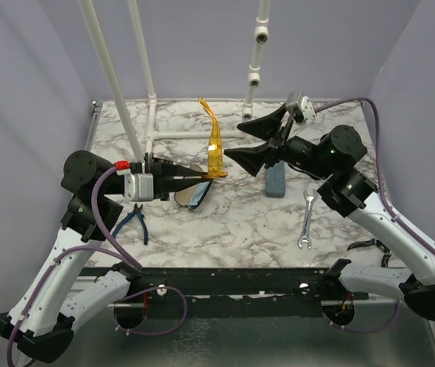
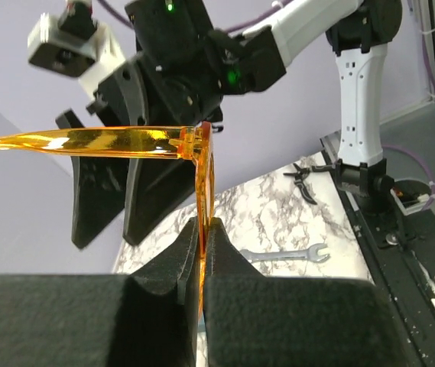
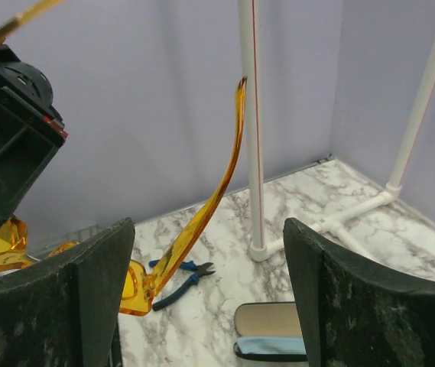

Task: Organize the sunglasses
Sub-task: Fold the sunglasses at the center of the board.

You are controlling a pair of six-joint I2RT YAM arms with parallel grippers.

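Note:
My left gripper is shut on the yellow-orange plastic sunglasses and holds them above the table. In the left wrist view its jaws pinch the front of the frame, and one temple runs off to the left. My right gripper stands open just right of the sunglasses with nothing in it. In the right wrist view a curved orange temple rises in the gap between the right fingers, touching neither.
An open black oval case lies under the left gripper. A blue-grey oblong case sits below the right gripper. A wrench lies right of centre, blue-handled pliers on the left. A white pipe rack stands at the back.

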